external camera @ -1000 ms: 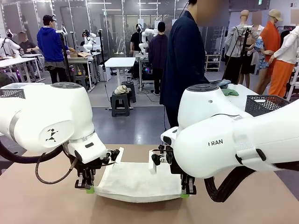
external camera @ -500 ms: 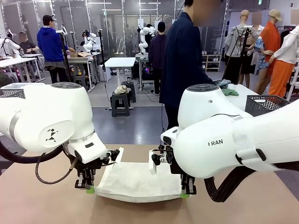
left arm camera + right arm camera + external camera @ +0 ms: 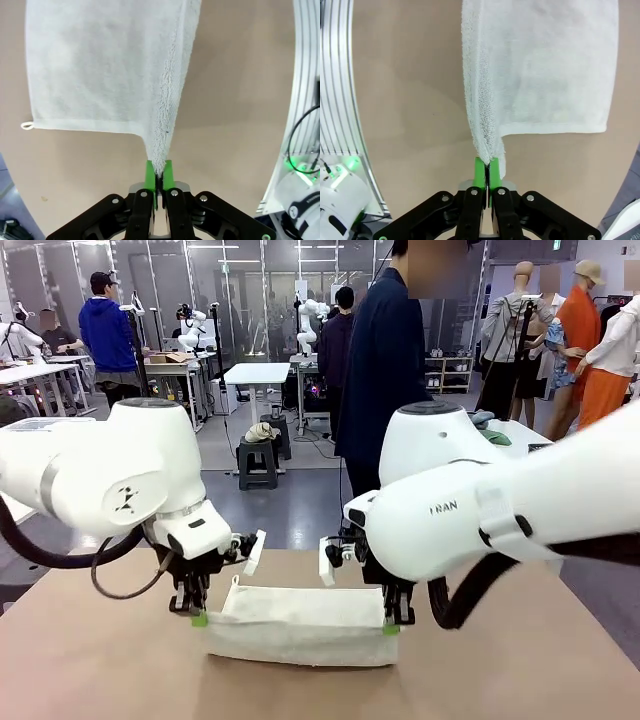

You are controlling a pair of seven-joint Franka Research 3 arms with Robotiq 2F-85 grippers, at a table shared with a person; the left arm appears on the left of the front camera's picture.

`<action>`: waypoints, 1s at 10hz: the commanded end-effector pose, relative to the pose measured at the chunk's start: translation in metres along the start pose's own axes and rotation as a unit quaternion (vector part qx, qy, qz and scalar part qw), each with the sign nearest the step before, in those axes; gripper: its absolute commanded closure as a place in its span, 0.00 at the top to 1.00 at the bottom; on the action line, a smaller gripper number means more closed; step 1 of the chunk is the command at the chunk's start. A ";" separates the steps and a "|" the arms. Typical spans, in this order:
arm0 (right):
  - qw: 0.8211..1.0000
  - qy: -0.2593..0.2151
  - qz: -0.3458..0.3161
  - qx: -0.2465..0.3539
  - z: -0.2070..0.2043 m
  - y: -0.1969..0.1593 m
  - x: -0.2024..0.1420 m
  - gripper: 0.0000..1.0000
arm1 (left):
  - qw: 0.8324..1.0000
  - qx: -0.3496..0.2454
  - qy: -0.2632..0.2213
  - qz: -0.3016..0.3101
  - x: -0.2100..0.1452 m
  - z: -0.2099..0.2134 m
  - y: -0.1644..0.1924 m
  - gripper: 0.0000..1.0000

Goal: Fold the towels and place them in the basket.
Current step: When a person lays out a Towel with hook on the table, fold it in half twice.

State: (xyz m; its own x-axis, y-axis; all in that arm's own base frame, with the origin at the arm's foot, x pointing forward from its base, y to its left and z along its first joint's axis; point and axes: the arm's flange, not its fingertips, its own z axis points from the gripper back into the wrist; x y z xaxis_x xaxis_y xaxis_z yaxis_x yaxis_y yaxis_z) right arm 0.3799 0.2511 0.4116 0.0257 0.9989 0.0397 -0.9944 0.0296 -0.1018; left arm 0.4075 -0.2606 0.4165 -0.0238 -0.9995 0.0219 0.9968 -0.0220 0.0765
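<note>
cream towel [image 3: 300,625], both jaws pinching corners

Right arm [image 3: 500,512] casing: dark letters "FRAN" on the white shell, the word cut short where the shell curves away.
Left arm [image 3: 90,472] casing: small black angular logo, no letters.

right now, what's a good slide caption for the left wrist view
Left tool pinching an edge of the cream-white towel over the table.
</note>
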 end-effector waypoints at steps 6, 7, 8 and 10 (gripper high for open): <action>1.000 0.021 0.009 0.012 -0.032 -0.106 0.004 0.04 | 1.000 -0.010 0.022 0.012 -0.003 -0.020 0.107 0.06; 1.000 0.026 0.009 0.007 -0.042 -0.116 -0.001 0.04 | 1.000 -0.005 0.021 0.015 -0.007 -0.027 0.118 0.06; 1.000 0.025 0.011 0.001 -0.049 -0.122 -0.003 0.04 | 1.000 0.000 0.019 0.015 -0.010 -0.032 0.123 0.06; 1.000 0.019 0.012 -0.012 -0.056 -0.129 -0.004 0.04 | 1.000 0.005 0.012 0.018 -0.013 -0.038 0.129 0.06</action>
State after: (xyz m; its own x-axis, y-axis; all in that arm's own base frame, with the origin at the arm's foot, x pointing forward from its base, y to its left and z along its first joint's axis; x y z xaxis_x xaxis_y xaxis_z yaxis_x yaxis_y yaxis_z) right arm 0.5082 0.2482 0.3698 0.0228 0.9997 0.0118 -0.9948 0.0238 -0.0986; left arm 0.5332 -0.2552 0.3883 0.0240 -0.9996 0.0148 0.9978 0.0249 0.0614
